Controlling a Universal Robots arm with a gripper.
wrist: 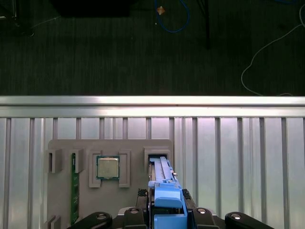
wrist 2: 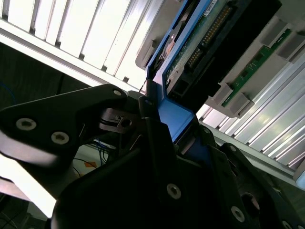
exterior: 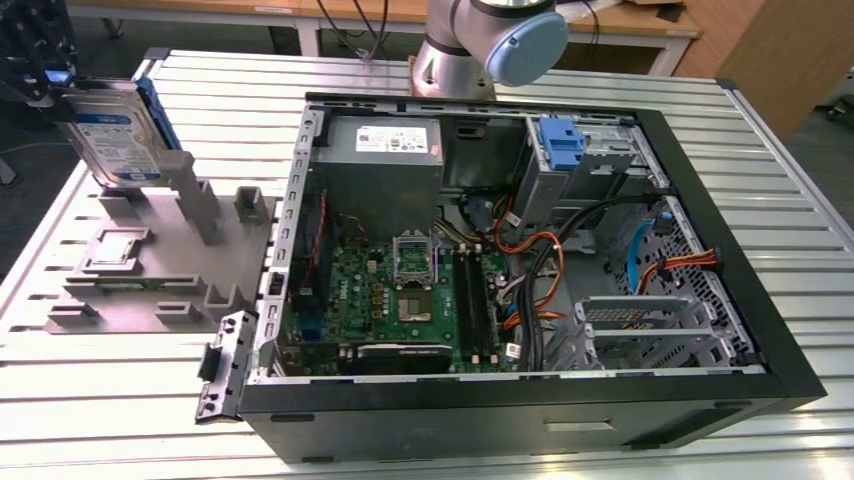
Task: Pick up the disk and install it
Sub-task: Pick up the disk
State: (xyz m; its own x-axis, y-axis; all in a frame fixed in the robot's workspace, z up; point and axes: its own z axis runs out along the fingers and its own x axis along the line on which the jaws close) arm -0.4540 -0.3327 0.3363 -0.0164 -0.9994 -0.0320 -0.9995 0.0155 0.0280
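My gripper point(exterior: 60, 92) is closed on the disk point(exterior: 118, 140), a flat silver hard drive with a white-and-blue label framed by a blue plastic carrier. In the second wrist view my black fingers point(wrist 2: 152, 119) press on either side of the carrier's blue end, and the drive's green circuit side point(wrist 2: 190, 50) faces the camera.

In the exterior view I hold the disk upright, slightly tilted, at the exterior view's far left, over the grey plastic holder block point(exterior: 147, 265). Its lower edge sits below the tops of the block's tall posts; I cannot tell whether it is clear of the slot.

The block lies on the slatted metal table point(exterior: 107, 400), beside the open black computer case point(exterior: 534, 410). A blue plastic bracket point(exterior: 562, 148) stands in the case's metal drive bay, well apart from the disk.

In the first wrist view the block also carries a square silver processor chip point(wrist: 108, 167) and a narrow green memory stick point(wrist: 75, 191).
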